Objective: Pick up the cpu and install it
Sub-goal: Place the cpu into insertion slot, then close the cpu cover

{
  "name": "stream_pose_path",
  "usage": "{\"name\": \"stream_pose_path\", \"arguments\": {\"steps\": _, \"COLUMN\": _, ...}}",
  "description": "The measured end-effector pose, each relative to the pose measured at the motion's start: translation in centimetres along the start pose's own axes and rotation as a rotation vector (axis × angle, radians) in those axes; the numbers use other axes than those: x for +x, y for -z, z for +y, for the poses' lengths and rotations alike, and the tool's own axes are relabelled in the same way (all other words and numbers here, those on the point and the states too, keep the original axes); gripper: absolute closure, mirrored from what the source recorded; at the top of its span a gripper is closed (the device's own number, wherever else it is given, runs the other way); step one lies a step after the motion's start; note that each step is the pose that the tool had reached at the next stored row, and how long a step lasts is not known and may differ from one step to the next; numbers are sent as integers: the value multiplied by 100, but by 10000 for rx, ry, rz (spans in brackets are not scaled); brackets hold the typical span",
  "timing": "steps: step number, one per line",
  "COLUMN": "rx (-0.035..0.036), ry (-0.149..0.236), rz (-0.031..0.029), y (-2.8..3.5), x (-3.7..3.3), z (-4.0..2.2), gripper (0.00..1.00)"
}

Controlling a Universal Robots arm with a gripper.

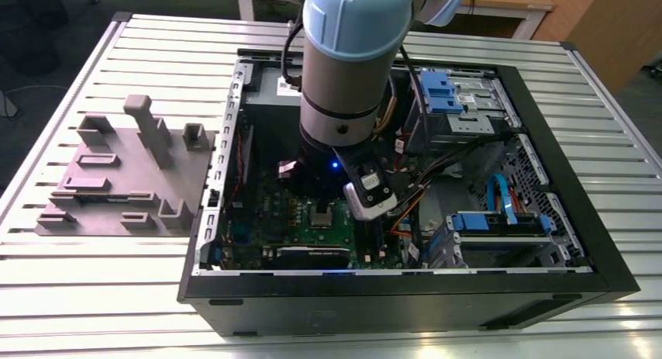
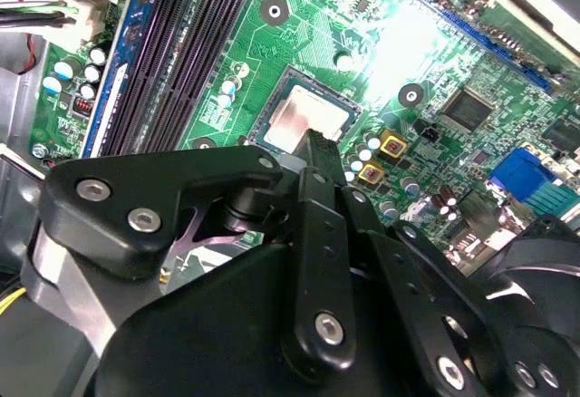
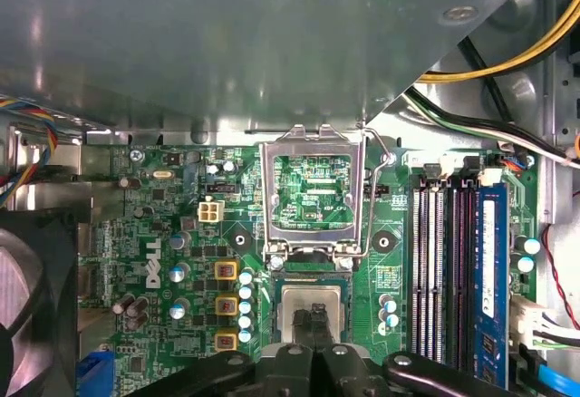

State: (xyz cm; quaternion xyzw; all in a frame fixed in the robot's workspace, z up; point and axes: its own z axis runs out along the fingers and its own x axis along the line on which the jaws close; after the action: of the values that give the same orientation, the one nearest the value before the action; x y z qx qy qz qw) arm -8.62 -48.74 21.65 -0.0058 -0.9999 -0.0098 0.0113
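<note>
First wrist view: the cpu [image 3: 294, 311] is seen lying flat in the socket [image 3: 313, 277] of the green motherboard [image 3: 163, 188], its silver top facing up. The gripper [image 3: 315, 310] is poised directly over it, its two black fingers [image 3: 306, 324] drawn together with no gap between them. Nothing is clasped between them. The tips are placed at the middle of the cpu's top, though whether they press on it cannot be told. In the second wrist view the cpu [image 2: 299, 116] is shown square within the socket, with a fingertip [image 2: 317, 143] overlapping one edge.

Just beside the socket, the metal retention frame [image 3: 313, 188] is tilted up off the board, and its wire lever [image 3: 385, 188] is unlatched alongside. Black memory slots [image 3: 435, 261] and a blue memory slot [image 3: 492, 279] are ranged parallel on one side of the socket. Three yellow-framed square parts [image 3: 225, 306] are lined up on the other. A fan [image 3: 27, 315] is set at the board's edge, and yellow and black cables [image 3: 489, 66] are routed past the case wall.

In the exterior view the arm [image 1: 346, 64] is extended down into the open computer case [image 1: 404, 297], which is laid on its side on a slatted metal table [image 1: 104, 297]. A grey fixture plate [image 1: 114, 181] is placed on the table at the exterior view's left, just beside the case.
</note>
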Motion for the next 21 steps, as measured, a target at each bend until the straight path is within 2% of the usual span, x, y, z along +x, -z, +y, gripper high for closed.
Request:
{"name": "stream_pose_path", "arguments": {"steps": 16, "rx": 0, "ry": 0, "rz": 12, "y": 0, "x": 0, "z": 0, "gripper": 90}}
{"name": "stream_pose_path", "arguments": {"steps": 18, "rx": 1, "ry": 0, "rz": 13, "y": 35, "x": 0, "z": 1, "gripper": 90}}
{"name": "stream_pose_path", "arguments": {"steps": 21, "rx": 0, "ry": 0, "rz": 12, "y": 154, "x": 3, "z": 5, "gripper": 90}}
